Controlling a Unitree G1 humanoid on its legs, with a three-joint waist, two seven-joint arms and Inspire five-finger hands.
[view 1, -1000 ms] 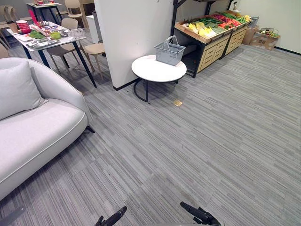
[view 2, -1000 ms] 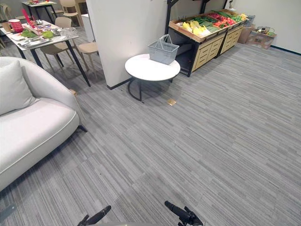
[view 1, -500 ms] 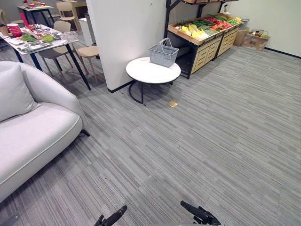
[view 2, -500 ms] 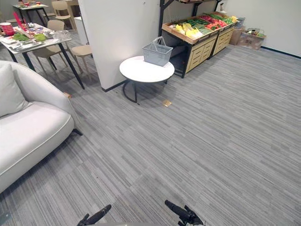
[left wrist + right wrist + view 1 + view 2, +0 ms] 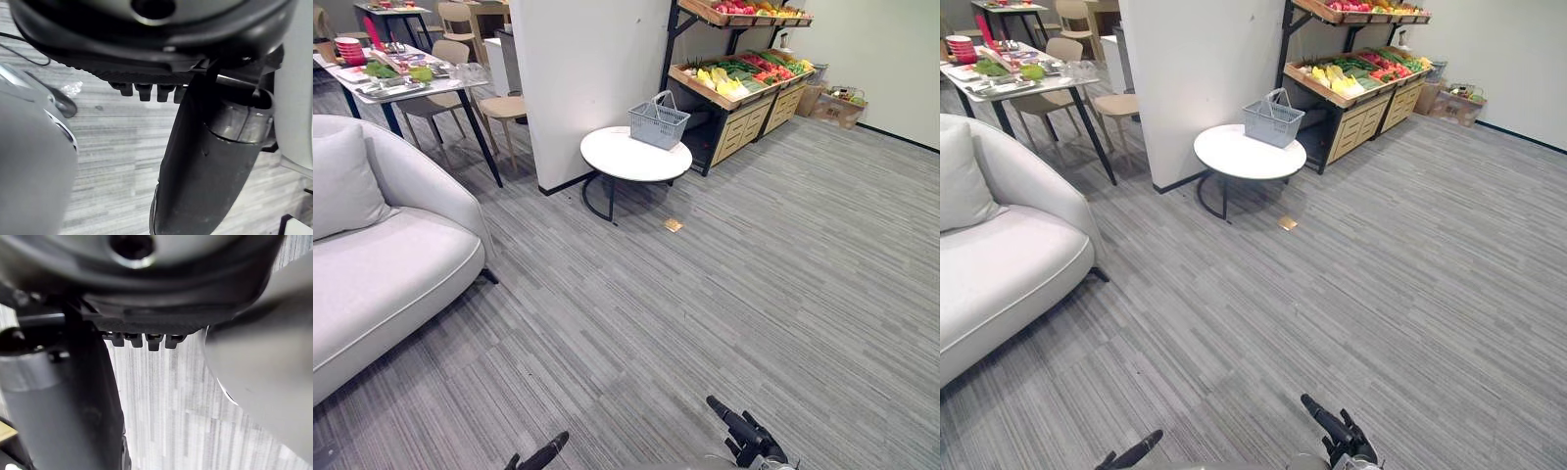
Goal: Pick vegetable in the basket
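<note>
Vegetables [image 5: 720, 80], yellow-green-red, upper right: camera is shifting, approach is likely starting. Left hand [image 5: 546, 455] and right hand [image 5: 744, 437] are hanging slack, empty.

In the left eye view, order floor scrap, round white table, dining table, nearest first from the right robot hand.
From the right robot hand:
1. Tan floor scrap, straight ahead.
2. Round white table, beyond it.
3. Dining table, far left.
</note>
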